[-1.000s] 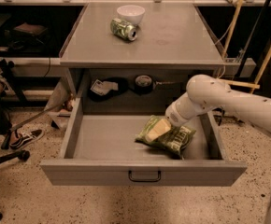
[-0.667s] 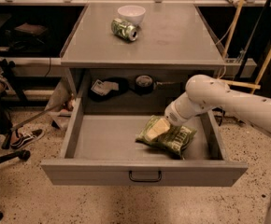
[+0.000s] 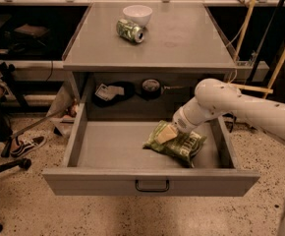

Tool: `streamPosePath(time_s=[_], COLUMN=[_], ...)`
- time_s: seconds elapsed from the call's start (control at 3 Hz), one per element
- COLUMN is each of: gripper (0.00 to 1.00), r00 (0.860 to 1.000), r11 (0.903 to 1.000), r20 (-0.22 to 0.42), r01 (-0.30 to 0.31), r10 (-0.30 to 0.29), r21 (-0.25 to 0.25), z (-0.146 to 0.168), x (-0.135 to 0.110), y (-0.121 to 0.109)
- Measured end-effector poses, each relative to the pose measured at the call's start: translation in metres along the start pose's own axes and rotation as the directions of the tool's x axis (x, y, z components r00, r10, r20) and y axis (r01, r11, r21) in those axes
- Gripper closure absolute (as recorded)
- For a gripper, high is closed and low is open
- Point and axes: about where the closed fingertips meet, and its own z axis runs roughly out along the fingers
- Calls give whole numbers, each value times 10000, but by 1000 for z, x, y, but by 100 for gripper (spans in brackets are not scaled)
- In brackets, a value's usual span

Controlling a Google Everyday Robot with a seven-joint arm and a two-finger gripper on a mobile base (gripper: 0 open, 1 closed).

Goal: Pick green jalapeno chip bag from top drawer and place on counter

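Observation:
The top drawer [image 3: 108, 151] is pulled fully open, with a black pull handle [image 3: 152, 186] on its front panel. The green jalapeno chip bag [image 3: 184, 146] lies flat in the right half of the drawer. My gripper [image 3: 168, 132] reaches down into the drawer from the right and rests on the left end of the bag. The white arm [image 3: 231, 107] crosses over the drawer's right side. The counter [image 3: 182, 38] is the grey top above the drawer.
A green-and-white soda can [image 3: 130, 30] lies on its side on the counter next to a white bowl [image 3: 137, 14]. Dark items [image 3: 128, 90] sit in the recess behind the drawer. A shoe [image 3: 27, 145] and a chair's wheeled legs are on the floor at left.

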Motion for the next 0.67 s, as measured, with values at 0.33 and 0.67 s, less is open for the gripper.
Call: streamPosePath(time_s=[0.33,0.67], gripper=[65,88], r00=[10000,9988], r11=[10000,9967], r20=[0,-60], r01=[-1,-483], r10=[1,488], r21=[1,657], z=[0,-21], x=[0,-5], y=[0,-15])
